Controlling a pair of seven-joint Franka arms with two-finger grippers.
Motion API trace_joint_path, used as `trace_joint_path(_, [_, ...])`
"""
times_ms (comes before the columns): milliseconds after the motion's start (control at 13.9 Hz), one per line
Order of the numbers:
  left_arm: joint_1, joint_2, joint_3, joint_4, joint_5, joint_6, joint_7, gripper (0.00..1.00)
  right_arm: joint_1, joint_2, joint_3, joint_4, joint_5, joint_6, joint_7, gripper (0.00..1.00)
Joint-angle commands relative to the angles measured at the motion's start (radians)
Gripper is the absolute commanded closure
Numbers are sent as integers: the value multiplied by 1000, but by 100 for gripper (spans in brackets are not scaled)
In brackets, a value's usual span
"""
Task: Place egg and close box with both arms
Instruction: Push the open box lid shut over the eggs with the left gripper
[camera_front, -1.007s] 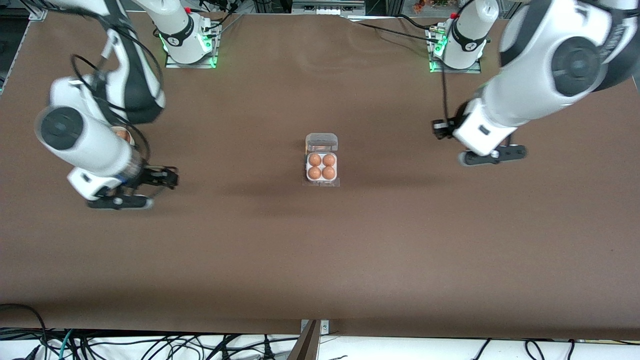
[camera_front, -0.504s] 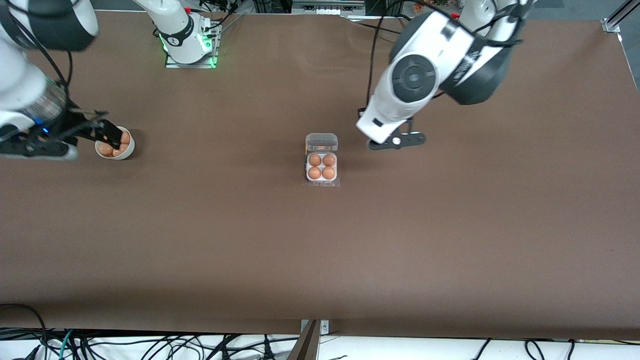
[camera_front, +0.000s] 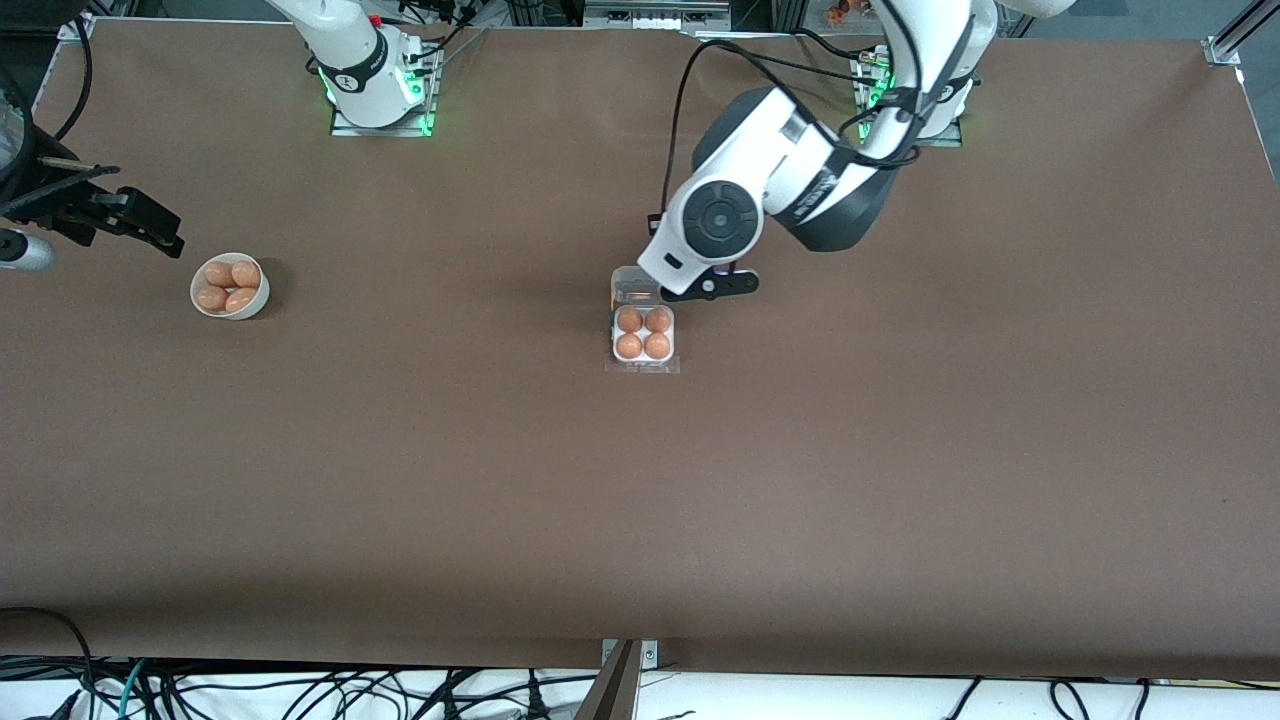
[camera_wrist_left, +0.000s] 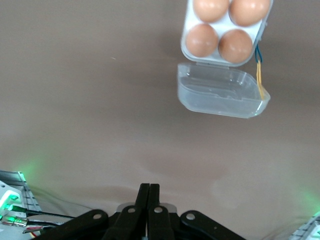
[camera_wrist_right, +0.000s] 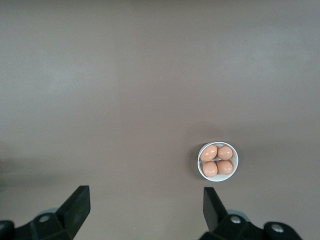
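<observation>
The white four-cell box (camera_front: 643, 335) stands mid-table with a tan egg (camera_front: 629, 320) in each cell. Its clear lid (camera_front: 641, 283) lies open, on the side farther from the front camera. My left gripper (camera_front: 712, 287) is shut and empty, well above the table near the open lid. In the left wrist view its shut fingertips (camera_wrist_left: 149, 188) are apart from the lid (camera_wrist_left: 222, 92) and the box (camera_wrist_left: 192, 22). My right gripper (camera_front: 140, 218) is open and empty, up at the right arm's end of the table beside the bowl. The right wrist view shows its gripper (camera_wrist_right: 146, 205) spread wide over bare table.
A round white bowl (camera_front: 205, 309) with several more eggs stands toward the right arm's end of the table. It also shows in the right wrist view (camera_wrist_right: 218, 178). A brown mat covers the table (camera_front: 640, 520). Cables hang along the edge nearest the front camera.
The left arm has swung in from its end of the table to the box's open lid. The right gripper went to the bowl, then drew away from it, open.
</observation>
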Motion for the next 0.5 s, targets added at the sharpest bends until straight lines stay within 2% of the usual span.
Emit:
trace_joint_path(0, [-46, 79, 15, 78, -21, 39, -15, 95, 8, 10, -8, 10, 25, 6, 12, 0])
trace_joint_path(144, [-77, 106, 15, 78, -22, 94, -16, 95, 9, 13, -8, 11, 25, 11, 12, 0])
trace_joint_path(432, [-92, 160, 15, 78, -22, 105, -16, 95, 11, 27, -7, 11, 27, 14, 11, 0])
